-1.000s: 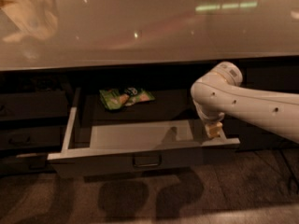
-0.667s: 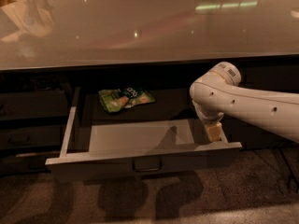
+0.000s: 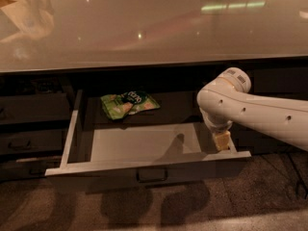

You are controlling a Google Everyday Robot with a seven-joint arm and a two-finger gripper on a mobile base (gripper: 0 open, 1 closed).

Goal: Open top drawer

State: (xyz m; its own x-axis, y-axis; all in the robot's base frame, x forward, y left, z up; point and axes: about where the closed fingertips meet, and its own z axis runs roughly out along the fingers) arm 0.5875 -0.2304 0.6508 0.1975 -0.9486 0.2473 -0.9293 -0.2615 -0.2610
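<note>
I'm seeing one top drawer [image 3: 144, 143] standing wide open under the counter [image 3: 144, 28], with one green packet [image 3: 129, 103] lying at its back. My claw [image 3: 222, 140] is sitting at the right front corner; I can't tell its grip.

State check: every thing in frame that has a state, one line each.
Top drawer: open, drawn far out, pale floor showing.
Snack bag: lying flat at the back of the top drawer.
Gripper: down inside the top drawer, at its front right corner.
Side drawers: shut, to the left of the open one.
</note>
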